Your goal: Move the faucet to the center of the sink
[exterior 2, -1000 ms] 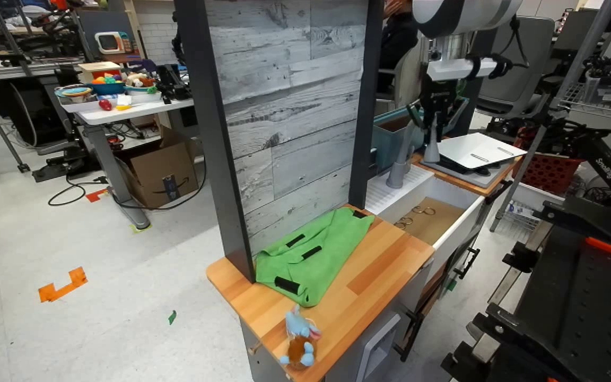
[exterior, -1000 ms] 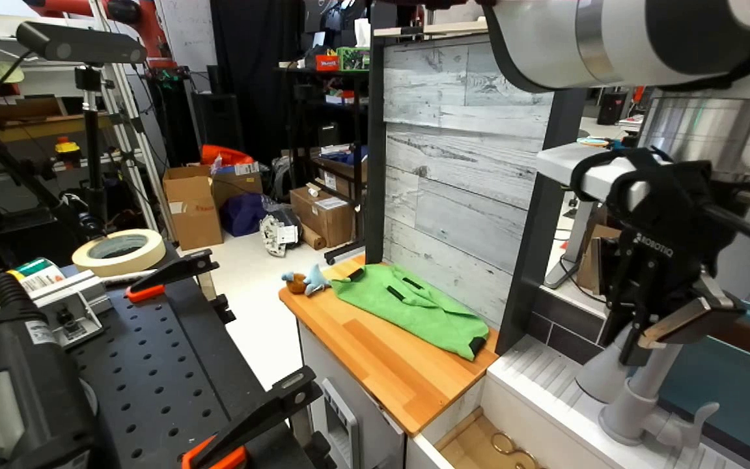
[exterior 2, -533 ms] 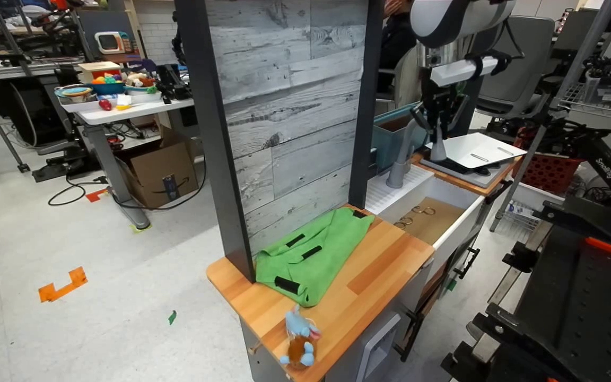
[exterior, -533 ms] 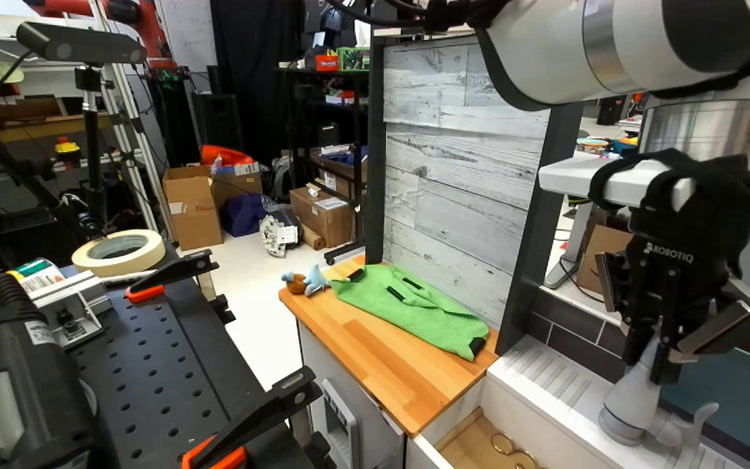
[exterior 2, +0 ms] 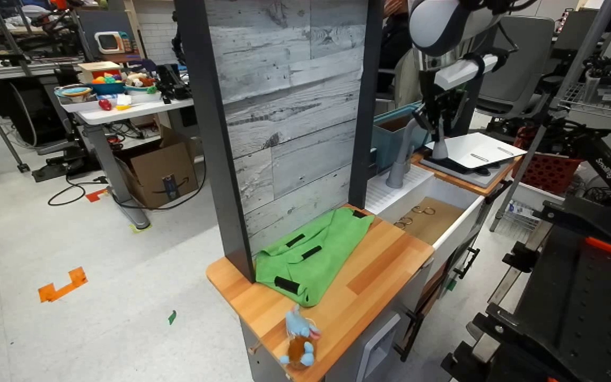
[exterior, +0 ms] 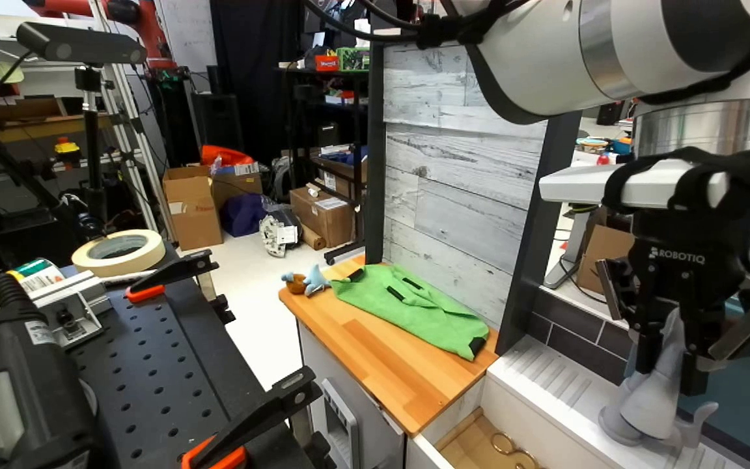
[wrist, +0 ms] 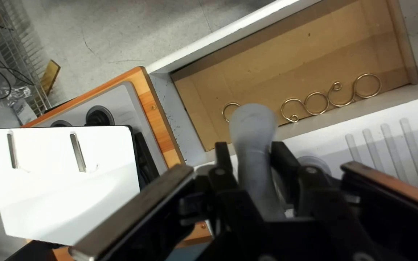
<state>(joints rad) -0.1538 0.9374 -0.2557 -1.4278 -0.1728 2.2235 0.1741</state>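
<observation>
Swinging the faucet (wrist: 255, 156) over looks like the step in hand. Its tube sits between the fingers (wrist: 223, 156) of the gripper (exterior: 670, 378); wrist view's blurred there, so can't tell if they're clamped or just straddling. Sink (wrist: 230, 33) lies below and ahead of it, mostly to wrist-view right. Next move should be opening the fingers wide to let go of the faucet, then clear upward.

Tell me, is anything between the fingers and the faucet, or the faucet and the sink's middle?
Nothing visible. The faucet runs between the fingers, though contact is unclear. Toward the middle of the sink, only gold rings lie on its bottom, likely below the faucet's path.
</observation>
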